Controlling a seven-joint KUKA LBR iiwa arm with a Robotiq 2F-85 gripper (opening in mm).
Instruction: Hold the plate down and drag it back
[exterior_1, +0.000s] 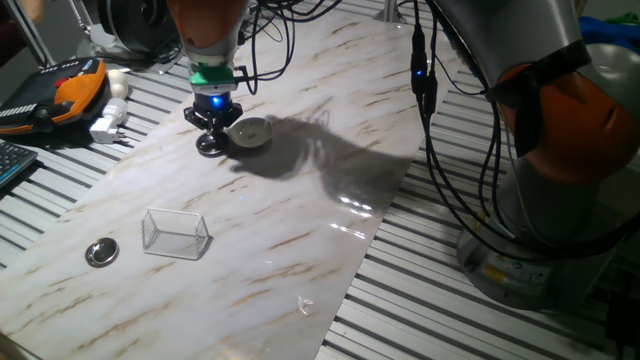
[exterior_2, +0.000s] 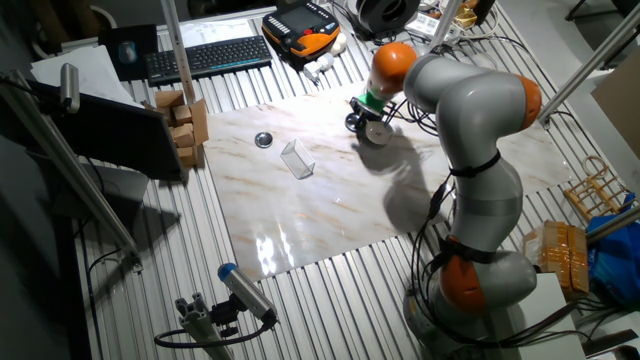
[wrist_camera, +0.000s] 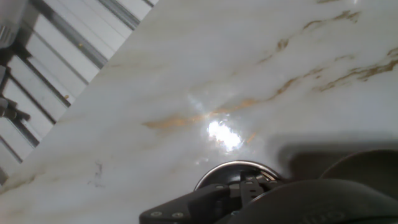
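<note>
Tool (exterior_1: 212, 137) beside empty plate (exterior_1: 251, 132)

The tool (exterior_1: 212, 132) stands low at the far left of the marble counter (exterior_1: 300, 200), touching the plate (exterior_1: 250, 133). Right and near of them lies bare marble. A clear box (exterior_1: 176, 234) and metal disc (exterior_1: 101, 252) sit near-left, well apart.

Lighting uneven and fairly dim in both fixed views; hand view soft and blurred.
Glossy white marble-patterned board (exterior_1: 300, 190) carries overhead glare patches and the grey robot arm's (exterior_2: 470, 110) broad soft shadow; a hot reflection sits mid-frame in the hand view.
</note>
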